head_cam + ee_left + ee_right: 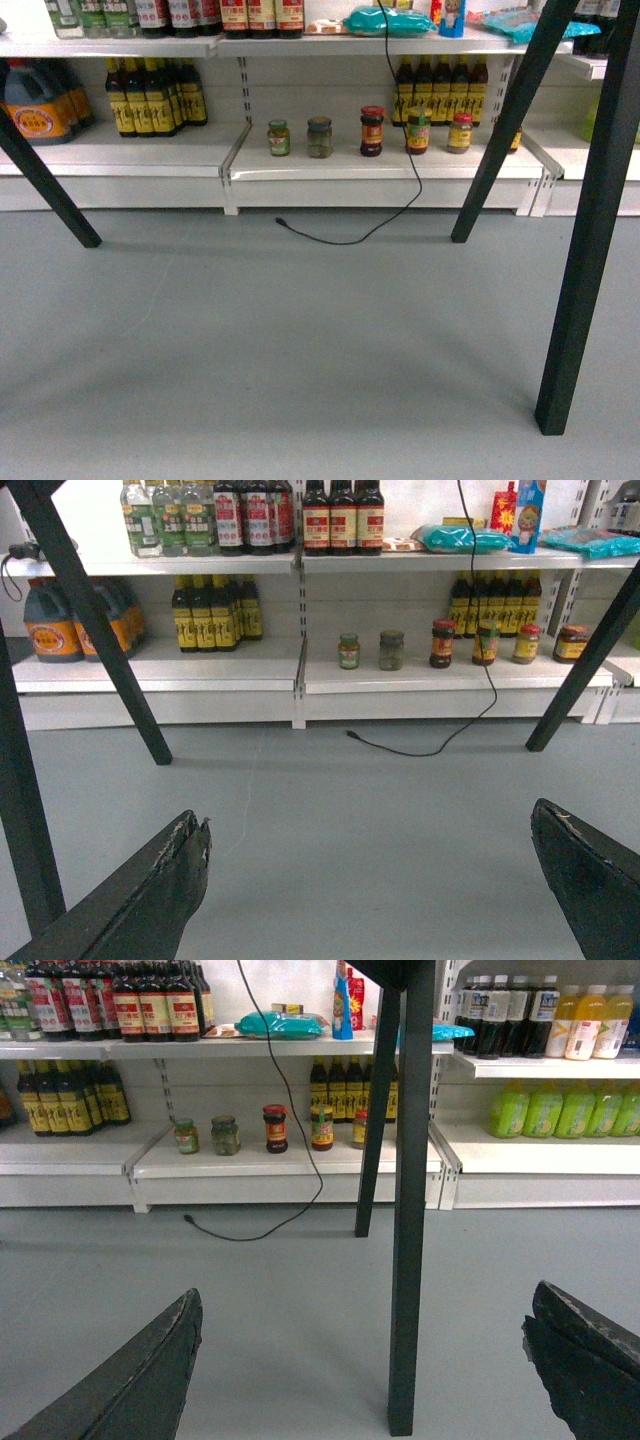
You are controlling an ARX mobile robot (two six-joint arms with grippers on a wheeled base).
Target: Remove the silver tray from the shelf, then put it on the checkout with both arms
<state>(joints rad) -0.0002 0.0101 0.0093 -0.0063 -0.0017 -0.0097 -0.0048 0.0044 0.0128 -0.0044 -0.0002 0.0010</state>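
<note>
The silver tray shows in no view, nor any checkout counter, so the stage can't be judged. Well beyond both claws stands the shelf (380, 165). Left claw (370, 880) and right claw (360, 1360) are both released, empty. The right wrist view shows green drink bottles (560, 1110).

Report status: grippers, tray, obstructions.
Left gripper open, empty. Right gripper open, empty. Silver tray not in view. Black table legs and a loose black cable stand between robot and shelf.
</note>
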